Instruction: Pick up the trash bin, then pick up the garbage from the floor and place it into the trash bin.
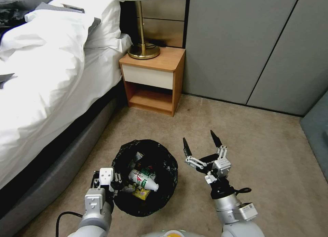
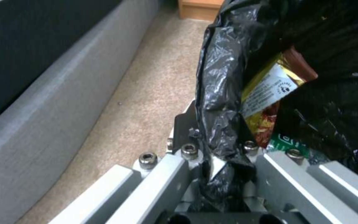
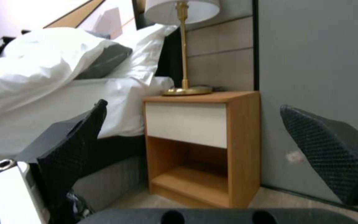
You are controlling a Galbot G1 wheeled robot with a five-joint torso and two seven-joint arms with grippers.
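Two grippers are mine to mind, and the left one worries me most. My left gripper pinches the rim of the small round trash bin, its black crinkly plastic liner folded over the edge; in the left wrist view the fingers are pressed together on a fold of that liner. From the head view I cannot tell whether the bin is lifted or resting on the beige short-pile carpet floor beside the grey upholstered bed base.

My judgement is that the hold may be mostly on thin bag rather than hard rim. If so, the liner could slip or pull out of the bucket when I move, and the bin would tilt and spill. Driving close to the bed base could also knock the bin.

Inside the bin lies the garbage: a small white bottle with a green-and-red label, a yellow snack wrapper under it, and another scrap near the far wall that I cannot identify. The left wrist view shows a gold-and-red foil wrapper leaning on the liner.

My right gripper hovers beside the bin, fingers spread wide and holding nothing, pointed toward the orange-brown wooden nightstand.
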